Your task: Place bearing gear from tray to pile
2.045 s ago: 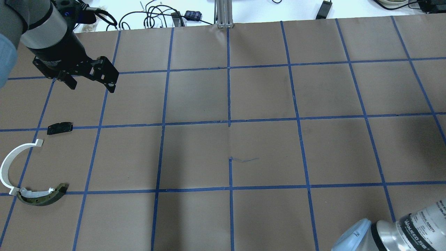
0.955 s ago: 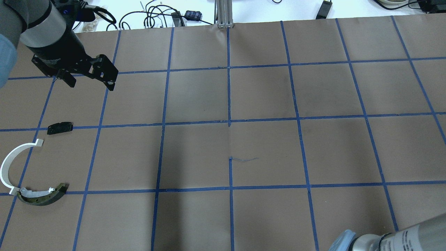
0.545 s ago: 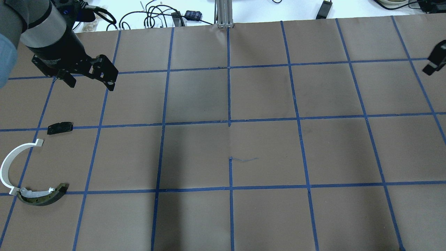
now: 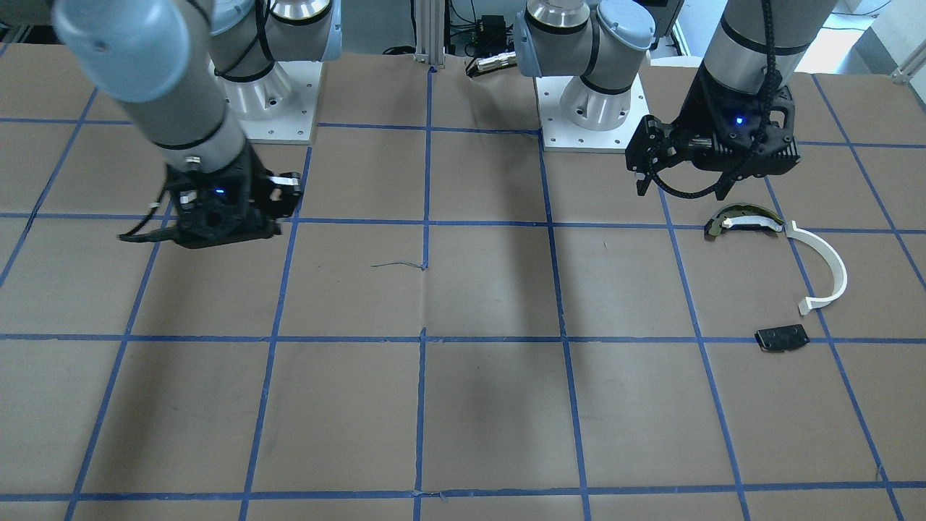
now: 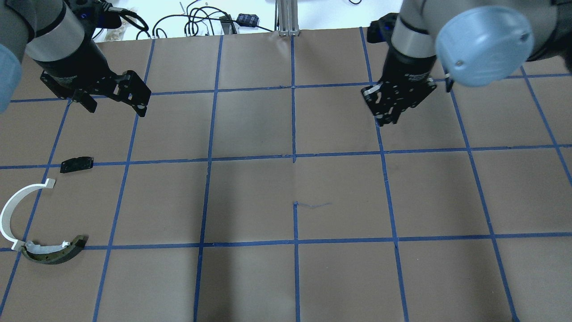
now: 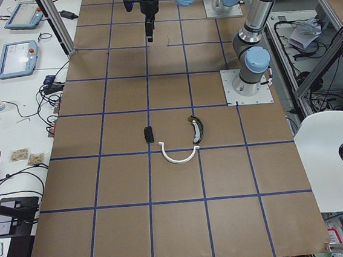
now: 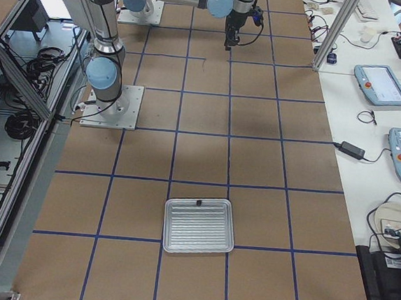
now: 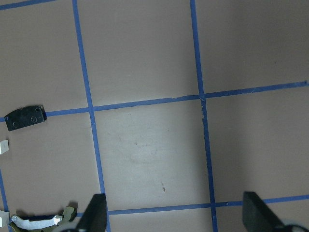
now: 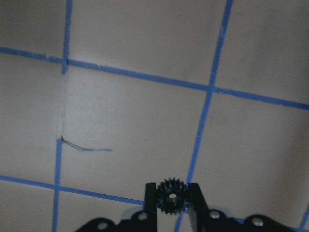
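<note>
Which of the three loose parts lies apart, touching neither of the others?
The flat black plate: it sits clear of both, while the white half-ring strip and the dark olive-edged curved piece meet at one end.

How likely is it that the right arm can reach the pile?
Probably yes: nothing shows on the table between the right pincer, holding the gear, and the pile; the left pincer hovers nearby.

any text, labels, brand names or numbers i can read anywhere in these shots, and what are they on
No text in any view is legible.
Faint white print on the body of the left end effector: too small to read.
Similar print above the right end effector, which grips the bearing gear: too small to read.
Screen of the teach pendant on the side bench: too small to read.
</note>
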Tool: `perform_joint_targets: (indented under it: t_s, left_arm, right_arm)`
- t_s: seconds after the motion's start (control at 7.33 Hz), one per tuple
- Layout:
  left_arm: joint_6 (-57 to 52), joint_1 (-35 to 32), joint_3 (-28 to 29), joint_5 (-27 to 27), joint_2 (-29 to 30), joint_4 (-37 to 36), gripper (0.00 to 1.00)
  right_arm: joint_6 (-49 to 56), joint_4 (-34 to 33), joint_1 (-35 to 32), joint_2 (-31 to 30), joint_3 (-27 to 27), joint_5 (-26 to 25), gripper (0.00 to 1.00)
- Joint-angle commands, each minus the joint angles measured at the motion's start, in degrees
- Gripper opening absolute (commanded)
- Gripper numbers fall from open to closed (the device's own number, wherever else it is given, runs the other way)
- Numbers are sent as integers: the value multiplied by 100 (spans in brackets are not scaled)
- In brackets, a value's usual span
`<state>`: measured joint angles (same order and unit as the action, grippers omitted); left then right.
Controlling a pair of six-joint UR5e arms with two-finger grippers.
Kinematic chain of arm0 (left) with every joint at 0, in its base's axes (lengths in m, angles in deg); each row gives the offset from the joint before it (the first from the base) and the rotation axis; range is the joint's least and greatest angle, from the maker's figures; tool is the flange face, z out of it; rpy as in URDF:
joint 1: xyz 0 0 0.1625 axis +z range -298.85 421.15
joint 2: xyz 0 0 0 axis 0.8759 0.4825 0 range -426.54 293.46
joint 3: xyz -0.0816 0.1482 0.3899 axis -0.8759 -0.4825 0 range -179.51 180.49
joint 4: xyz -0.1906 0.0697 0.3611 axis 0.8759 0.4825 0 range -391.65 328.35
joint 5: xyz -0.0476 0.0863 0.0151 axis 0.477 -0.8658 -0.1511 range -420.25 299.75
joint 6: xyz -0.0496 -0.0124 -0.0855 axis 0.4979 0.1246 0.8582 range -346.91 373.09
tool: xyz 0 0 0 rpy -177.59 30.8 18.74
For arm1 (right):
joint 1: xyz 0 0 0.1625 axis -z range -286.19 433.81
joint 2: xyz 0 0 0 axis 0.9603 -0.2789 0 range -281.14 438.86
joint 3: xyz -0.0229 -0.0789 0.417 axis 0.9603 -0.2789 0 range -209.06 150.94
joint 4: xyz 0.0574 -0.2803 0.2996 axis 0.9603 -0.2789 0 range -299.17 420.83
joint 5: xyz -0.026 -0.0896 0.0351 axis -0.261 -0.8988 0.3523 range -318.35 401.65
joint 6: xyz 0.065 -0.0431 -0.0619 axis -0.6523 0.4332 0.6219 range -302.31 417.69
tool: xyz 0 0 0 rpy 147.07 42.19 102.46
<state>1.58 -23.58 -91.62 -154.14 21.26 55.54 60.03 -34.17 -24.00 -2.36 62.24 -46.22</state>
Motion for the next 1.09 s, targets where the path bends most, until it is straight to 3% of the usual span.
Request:
perform_joint_targets:
  t_s: [0.0, 0.41, 0.55, 0.68, 0.95]
  left_arm:
    - [0, 9, 0, 2, -1, 0, 100]
    - [0, 9, 9, 11, 78, -35, 100]
    - [-9, 18, 9, 11, 96, -61, 100]
    - [-26, 18, 0, 20, 174, -53, 100]
    - [0, 27, -18, 38, 316, -44, 100]
  right_arm:
    - [-1303, -1700, -956, 334, 667, 208, 14]
    - [-1649, -2811, -1415, 728, 1100, 192, 18]
    - [-1728, -2953, -1407, 756, 1040, 200, 29]
    - [-1763, -2964, -1372, 765, 1013, 148, 81]
    - [-1536, -2798, -779, 634, 673, 190, 97]
